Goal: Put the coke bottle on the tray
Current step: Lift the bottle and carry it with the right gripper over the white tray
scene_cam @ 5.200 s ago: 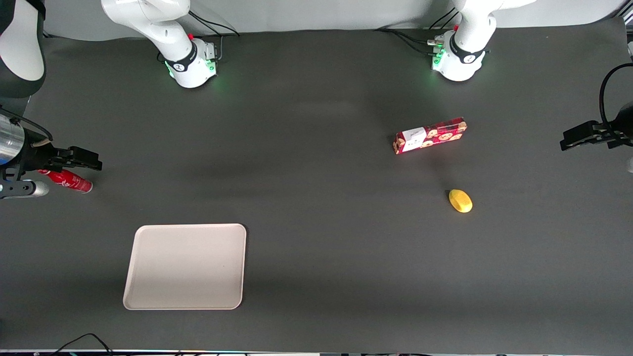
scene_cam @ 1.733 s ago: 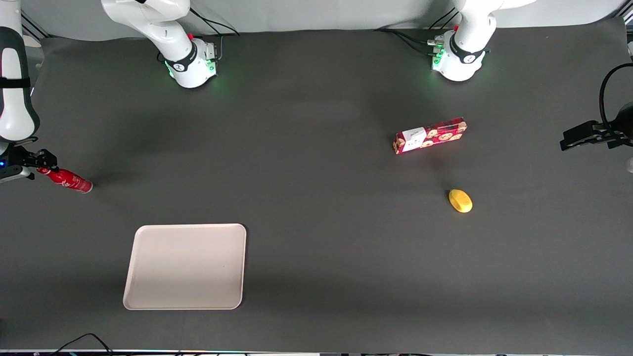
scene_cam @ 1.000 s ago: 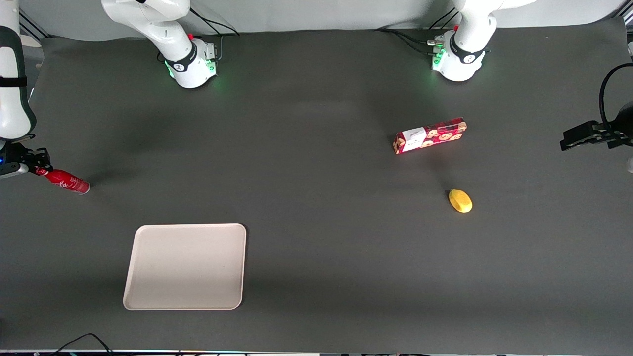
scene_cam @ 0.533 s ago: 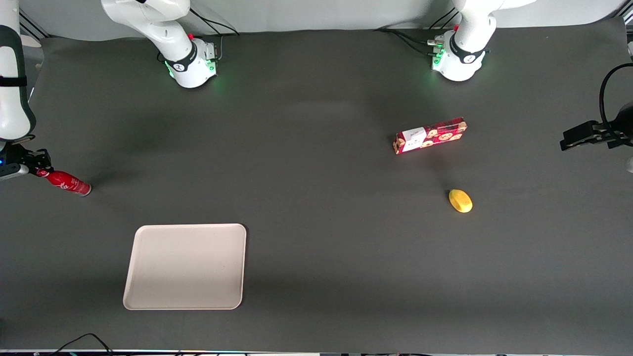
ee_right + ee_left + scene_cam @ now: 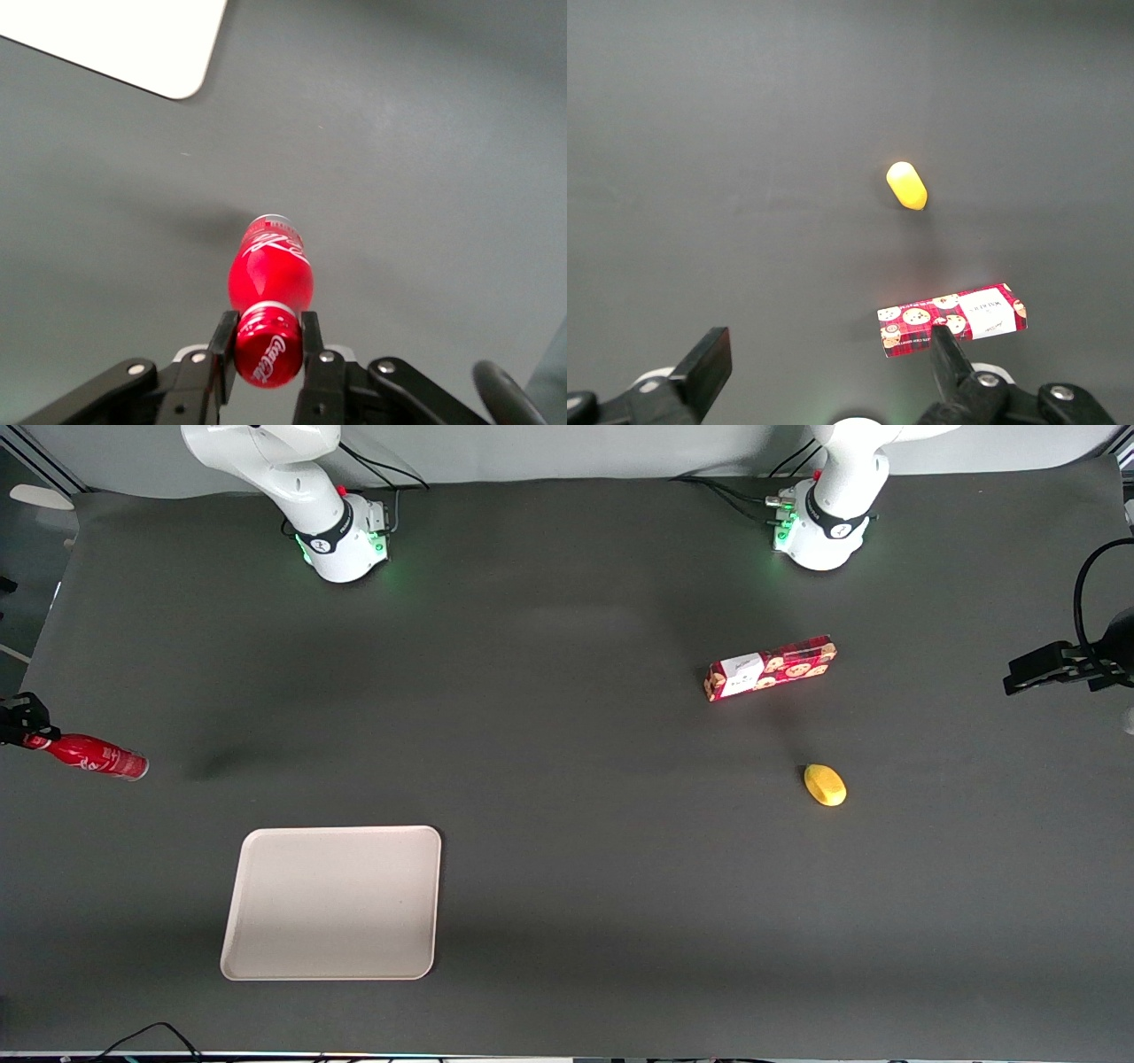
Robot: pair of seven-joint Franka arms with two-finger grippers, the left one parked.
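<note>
The coke bottle (image 5: 89,755) is a slim red bottle with white script, held off the table at the working arm's end of it. My gripper (image 5: 19,724) is shut on its red cap. In the right wrist view the black fingers (image 5: 222,341) clamp the cap of the bottle (image 5: 269,276), whose silvery base points down at the grey table. The pale beige tray (image 5: 332,902) lies flat on the table, nearer the front camera than the bottle. One rounded corner of the tray (image 5: 133,44) shows in the right wrist view.
A red cookie box (image 5: 769,668) and a yellow lemon-like object (image 5: 825,785) lie toward the parked arm's end of the table. Both also show in the left wrist view, the box (image 5: 952,320) and the yellow object (image 5: 906,185). Cables lie at the table's front edge (image 5: 151,1036).
My gripper came down over the bottle's cap and shut on it. The bottle has since lifted and swung outward toward the table's end, and the white arm has left the front view.
</note>
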